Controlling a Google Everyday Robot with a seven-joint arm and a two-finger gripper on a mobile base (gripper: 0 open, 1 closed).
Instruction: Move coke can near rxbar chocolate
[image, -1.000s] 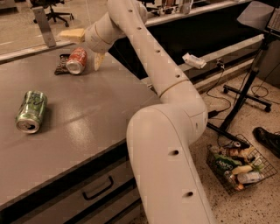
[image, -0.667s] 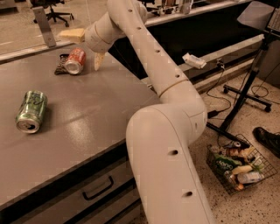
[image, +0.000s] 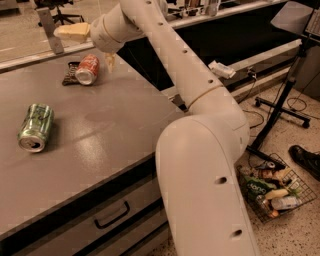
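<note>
End effector (image: 88, 47) above coke can (image: 88, 69) touching rxbar chocolate (image: 69, 75); green can (image: 36, 126) apart.

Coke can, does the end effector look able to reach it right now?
Probably yes: the end effector hangs open just above the coke can, with nothing between them. The coke can lies on its side right beside the rxbar chocolate, which could crowd one finger.

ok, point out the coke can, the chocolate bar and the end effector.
coke can (image: 87, 69), camera view, middle of its red side.
chocolate bar (image: 69, 76), camera view, dark wrapper left of the can.
end effector (image: 84, 49), camera view, midway between its open fingertips, above the can.
</note>
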